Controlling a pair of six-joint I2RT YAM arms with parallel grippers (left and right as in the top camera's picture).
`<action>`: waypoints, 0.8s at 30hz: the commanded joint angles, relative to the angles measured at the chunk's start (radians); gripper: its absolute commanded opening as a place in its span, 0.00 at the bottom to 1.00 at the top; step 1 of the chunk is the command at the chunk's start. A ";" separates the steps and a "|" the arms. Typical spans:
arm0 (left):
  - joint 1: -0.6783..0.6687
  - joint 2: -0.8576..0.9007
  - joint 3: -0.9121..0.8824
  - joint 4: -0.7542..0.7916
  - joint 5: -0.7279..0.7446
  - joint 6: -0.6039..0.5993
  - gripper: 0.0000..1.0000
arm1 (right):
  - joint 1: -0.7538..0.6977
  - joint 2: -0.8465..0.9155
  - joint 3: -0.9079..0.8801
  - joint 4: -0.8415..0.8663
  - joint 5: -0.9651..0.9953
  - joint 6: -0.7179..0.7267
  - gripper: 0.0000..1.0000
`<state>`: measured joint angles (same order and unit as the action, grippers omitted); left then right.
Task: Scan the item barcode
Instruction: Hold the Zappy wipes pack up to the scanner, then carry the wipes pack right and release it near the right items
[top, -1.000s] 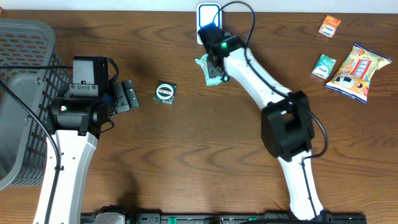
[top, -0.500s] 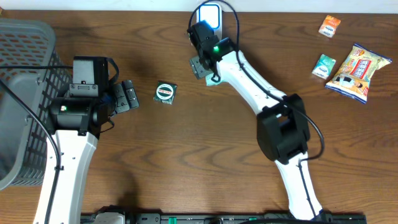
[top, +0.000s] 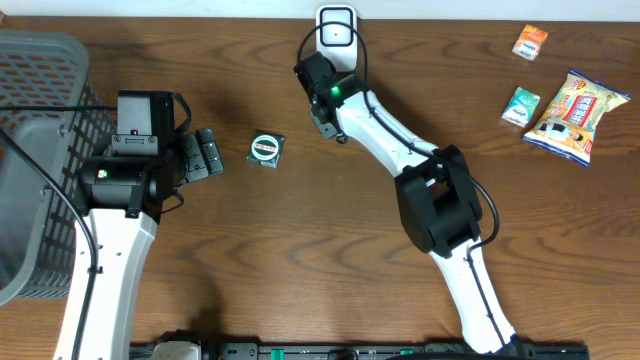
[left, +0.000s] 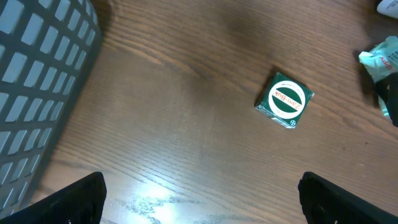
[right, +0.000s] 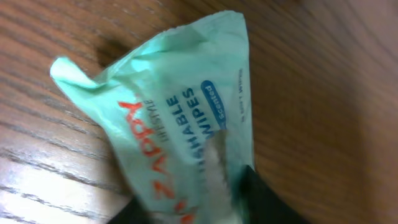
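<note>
A mint-green wipes packet (right: 180, 118) with orange and blue print fills the right wrist view. My right gripper (right: 205, 208) is shut on its lower end, just above the wood. From overhead the right gripper (top: 320, 100) sits just below a white scanner (top: 336, 25) at the table's back edge, and the wrist hides the packet. A corner of the packet (left: 382, 57) shows at the right edge of the left wrist view. My left gripper (left: 202, 208) is open over bare wood, well left of a small green box (left: 285, 100) with a round white label.
A grey mesh basket (top: 40, 150) stands at the far left beside the left arm. At the back right lie an orange packet (top: 531, 42), a small green packet (top: 520, 105) and a yellow snack bag (top: 575, 115). The green box (top: 265, 149) lies between the arms.
The right arm has shifted slightly left over the wipes packet. The left arm has not moved.
</note>
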<state>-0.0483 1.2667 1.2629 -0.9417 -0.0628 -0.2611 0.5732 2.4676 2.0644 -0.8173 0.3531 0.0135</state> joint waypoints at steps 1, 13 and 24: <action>0.003 -0.004 0.005 -0.003 -0.013 0.006 0.98 | 0.018 0.020 0.000 -0.012 0.011 0.041 0.14; 0.003 -0.004 0.005 -0.003 -0.013 0.006 0.98 | -0.125 -0.120 0.002 -0.084 -0.646 0.105 0.10; 0.003 -0.004 0.005 -0.003 -0.013 0.006 0.98 | -0.444 -0.132 0.002 -0.143 -1.646 -0.085 0.06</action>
<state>-0.0483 1.2667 1.2629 -0.9417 -0.0628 -0.2607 0.1829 2.3795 2.0666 -0.9516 -0.8787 0.0315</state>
